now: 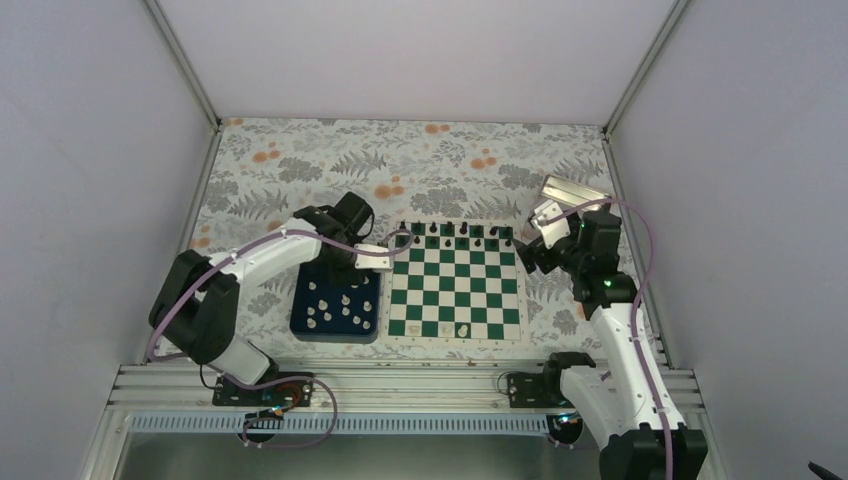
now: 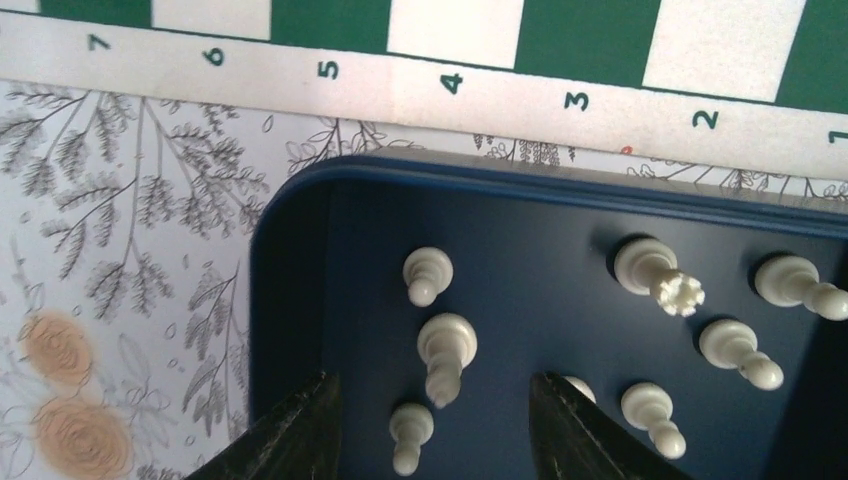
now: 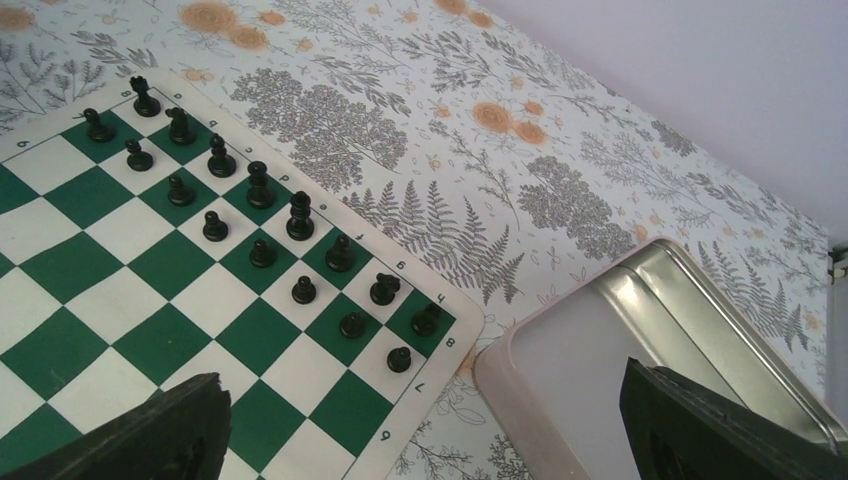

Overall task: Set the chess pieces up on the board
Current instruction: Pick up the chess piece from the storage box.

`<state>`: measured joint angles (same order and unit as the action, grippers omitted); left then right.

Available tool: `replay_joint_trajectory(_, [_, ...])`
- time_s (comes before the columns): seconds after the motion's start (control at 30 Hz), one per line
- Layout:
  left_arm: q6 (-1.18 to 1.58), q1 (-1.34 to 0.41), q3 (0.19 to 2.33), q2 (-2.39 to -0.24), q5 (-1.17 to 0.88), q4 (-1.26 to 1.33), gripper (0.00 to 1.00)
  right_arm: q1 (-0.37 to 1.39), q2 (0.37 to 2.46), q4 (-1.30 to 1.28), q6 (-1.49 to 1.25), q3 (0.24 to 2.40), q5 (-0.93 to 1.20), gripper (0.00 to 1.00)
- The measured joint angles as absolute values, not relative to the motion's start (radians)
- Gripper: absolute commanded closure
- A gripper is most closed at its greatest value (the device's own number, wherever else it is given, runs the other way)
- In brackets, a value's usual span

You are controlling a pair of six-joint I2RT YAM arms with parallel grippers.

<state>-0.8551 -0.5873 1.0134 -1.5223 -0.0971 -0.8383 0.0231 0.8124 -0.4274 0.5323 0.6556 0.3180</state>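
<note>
Your left gripper [image 2: 432,400] hangs jaws apart over the navy tray [image 2: 300,300]. The chess pieces [image 2: 445,350] crowd there, two between the fingers, with the tray's corner wall just beside one finger. The board [image 1: 455,290] gives passage across its middle ranks. Black pieces [image 3: 260,220] line its far two ranks, and a metal tray [image 3: 640,340] lies beside that corner.

The table [image 1: 300,165] has a pale cover printed with grey ferns and orange flowers. The green and white board [image 1: 455,283] lies flat in the middle, closer to the near edge. A dark navy tray [image 1: 334,337] lies just beside the board's left side, with a thin gap between them. A shiny metal tray [image 1: 575,190] lies by the right edge, past the board's far right corner.
</note>
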Motion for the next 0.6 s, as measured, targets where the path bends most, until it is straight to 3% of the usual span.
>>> replay_joint_trajectory(0.6, [-0.852,-0.638,1.024,-1.659,-0.096,-0.744,0.53,-0.003,0.81,-0.435,0.538,0.656,0.339,0.0])
